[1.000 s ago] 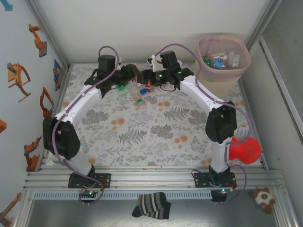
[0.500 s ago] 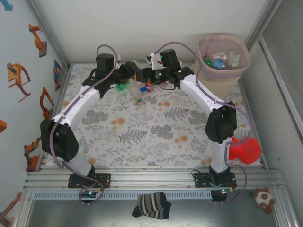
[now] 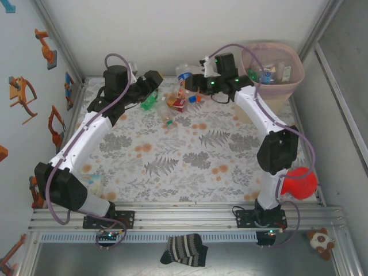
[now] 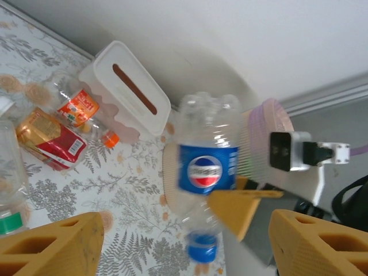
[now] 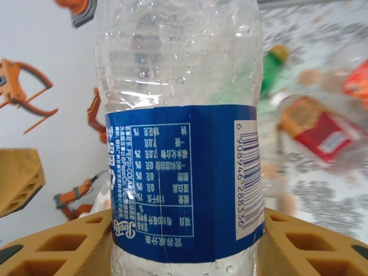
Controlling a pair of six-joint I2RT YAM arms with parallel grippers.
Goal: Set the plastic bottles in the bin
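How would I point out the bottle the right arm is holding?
Find the tall beige bin in the far right corner; just left of it is the right gripper. The bottle it grips is clear with a blue Pepsi label and blue cap, held in the air while the bottles nearby lie on the table.
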